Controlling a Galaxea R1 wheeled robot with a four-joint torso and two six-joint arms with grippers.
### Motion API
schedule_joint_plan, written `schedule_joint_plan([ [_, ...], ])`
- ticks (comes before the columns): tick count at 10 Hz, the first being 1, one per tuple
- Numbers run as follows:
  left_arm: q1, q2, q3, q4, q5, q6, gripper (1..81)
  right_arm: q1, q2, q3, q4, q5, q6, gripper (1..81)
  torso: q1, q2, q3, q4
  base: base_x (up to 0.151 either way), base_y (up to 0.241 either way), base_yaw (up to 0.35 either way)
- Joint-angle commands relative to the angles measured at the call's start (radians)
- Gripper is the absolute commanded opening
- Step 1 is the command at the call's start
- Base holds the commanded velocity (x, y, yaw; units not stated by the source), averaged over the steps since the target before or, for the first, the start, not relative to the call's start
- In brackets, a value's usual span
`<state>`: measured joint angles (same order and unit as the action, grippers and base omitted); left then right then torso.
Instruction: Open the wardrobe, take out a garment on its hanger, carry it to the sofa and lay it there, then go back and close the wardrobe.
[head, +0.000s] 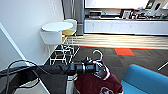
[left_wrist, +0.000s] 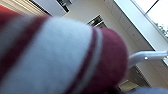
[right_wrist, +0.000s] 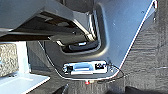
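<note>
1. The left gripper (head: 96, 68) reaches in from the left of the head view at the end of a dark arm, and it is clamped on the hanger (head: 98, 55) just under the hook, where the collar of the jacket bunches up against it.
2. The hanger's white hook curves up above the gripper, clear of the cloth.
3. The jacket (head: 98, 83) hangs below the gripper, maroon with white trim and a white emblem low on the chest (cut off by the picture's bottom edge).
4. In the left wrist view the striped maroon-and-white trim of the jacket (left_wrist: 62, 55) sits very close to the camera, and a white bar of the hanger (left_wrist: 147, 56) sticks out from behind it, with the room's cabinets and a window beyond.
5. The blue sofa (head: 147, 80) stands just to the right of the jacket, near but apart from it.
6. Farther off at the left wall are a round white table (head: 57, 26) and white chairs (head: 53, 40), one with a yellow seat.
7. The floor is dark carpet with an orange patch (head: 124, 51).
8. The right wrist view looks at the robot's own grey body over carpet; I cannot tell how the right gripper's fingers stand.
</note>
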<state>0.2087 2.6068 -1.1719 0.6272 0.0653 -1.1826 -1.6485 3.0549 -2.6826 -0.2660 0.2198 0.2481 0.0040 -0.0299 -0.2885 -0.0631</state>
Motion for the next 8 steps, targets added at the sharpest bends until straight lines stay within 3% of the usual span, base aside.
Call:
schedule_joint_plan([
  [1, -0.18, 0.009, 0.063, 0.037, -0.084, 0.012, 1.0, -0.008, -0.002, 0.009, -0.01, -0.057, -0.001, 81.1, 0.0, 0.0, 0.0, 0.0, 0.0, 0.0, -0.282],
  [8, -0.18, 0.04, 0.07, 0.052, -0.084, 0.011, 1.0, -0.008, -0.002, 0.009, -0.009, -0.057, -0.001, 81.1, 0.0, 0.0, 0.0, 0.0, 0.0, 0.0, -0.282],
])
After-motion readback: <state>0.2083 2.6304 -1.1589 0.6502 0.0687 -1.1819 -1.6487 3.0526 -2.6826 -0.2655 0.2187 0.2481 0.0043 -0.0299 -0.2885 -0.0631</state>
